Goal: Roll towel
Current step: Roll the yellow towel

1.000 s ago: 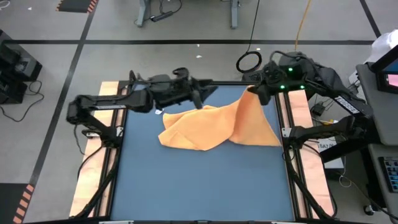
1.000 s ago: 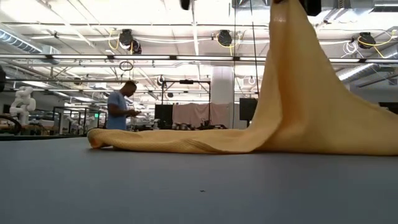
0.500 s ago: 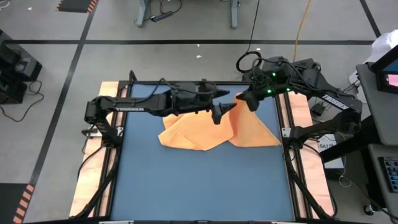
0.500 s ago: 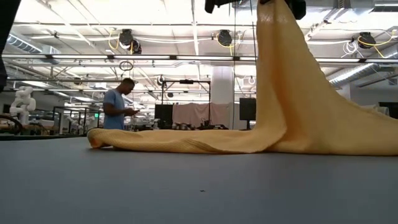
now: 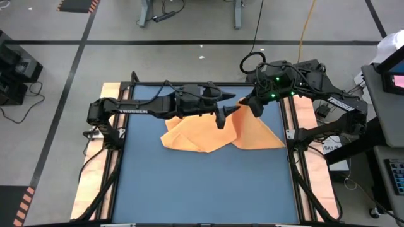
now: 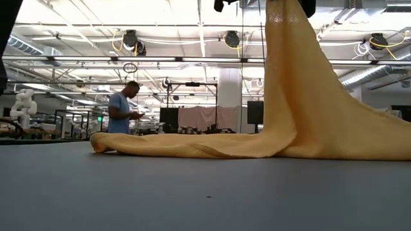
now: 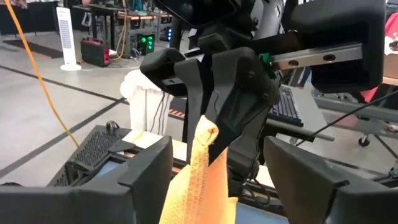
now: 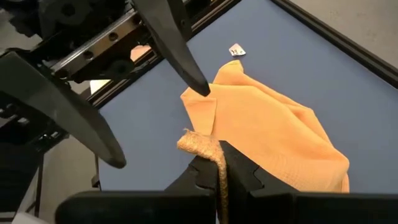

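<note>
Grey floor (image 5: 57, 75) marked with black tape lines surrounds the blue bench (image 5: 202, 183). At one o'clock, a yellow cable (image 5: 307, 22) trails. Beyond the bench, a person (image 6: 121, 110) stands under bright ceiling lights (image 6: 96, 13).

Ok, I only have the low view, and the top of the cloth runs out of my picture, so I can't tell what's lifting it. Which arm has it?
Observer: The right gripper. Its fingers are shut on one corner of the plain orange-yellow soft towel.
Operator: And the left one?
Observer: The left gripper is up at that same raised corner, facing the right one. Its fingers are open on either side of the hanging cloth.
Operator: Does the rest lie flat?
Observer: No. From above, the part on the blue table mat is rumpled and folded over itself.
</note>
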Robot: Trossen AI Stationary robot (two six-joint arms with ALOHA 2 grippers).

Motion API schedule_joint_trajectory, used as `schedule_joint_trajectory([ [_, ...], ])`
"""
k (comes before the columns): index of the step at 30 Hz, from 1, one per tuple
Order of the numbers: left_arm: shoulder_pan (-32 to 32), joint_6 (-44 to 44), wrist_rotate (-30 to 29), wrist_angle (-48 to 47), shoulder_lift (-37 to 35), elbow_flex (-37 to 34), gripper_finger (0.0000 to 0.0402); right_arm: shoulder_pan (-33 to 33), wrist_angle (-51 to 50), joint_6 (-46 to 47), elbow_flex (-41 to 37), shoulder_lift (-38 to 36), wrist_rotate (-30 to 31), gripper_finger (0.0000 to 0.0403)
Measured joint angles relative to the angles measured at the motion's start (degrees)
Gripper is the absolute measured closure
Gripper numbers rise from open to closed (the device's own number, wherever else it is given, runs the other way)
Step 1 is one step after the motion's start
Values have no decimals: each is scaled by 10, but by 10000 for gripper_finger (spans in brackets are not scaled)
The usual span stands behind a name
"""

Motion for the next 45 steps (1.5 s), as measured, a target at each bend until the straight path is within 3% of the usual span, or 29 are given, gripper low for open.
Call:
schedule_joint_trajectory([
  [7, 0, 17, -2, 1, 37, -1, 173, 1, 0, 1, 0, 0, 0, 403],
  [11, -1, 11, -33, -1, 41, -1, 200, 8, -1, 2, 0, 0, 0, 403],
  [14, -1, 8, -39, 4, 41, -1, 248, 16, -2, 2, 0, 0, 0, 403],
  [20, 2, -14, -34, -6, 41, -1, 385, 28, -1, -4, 0, 0, 3, 402],
  [24, 2, -43, -29, -19, 38, -1, 391, 29, -26, -20, 0, -8, -13, 377],
  [29, 4, -78, 18, -39, -2, 0, 397, 29, -144, -41, 0, -40, -21, 302],
  [32, 4, -83, 32, -99, -31, 0, 397, 29, -216, -80, 0, -63, -24, 251],
  [35, 4, -84, 34, -189, -58, 0, 397, 30, -277, -125, 0, -88, 15, 214],
  [39, 4, -91, 56, -306, -98, 0, 397, 29, -306, -163, 0, -118, 60, 193],
  [45, -8, -129, 49, -483, -139, -1, 397, 29, -300, -187, -36, -157, 64, 190],
])
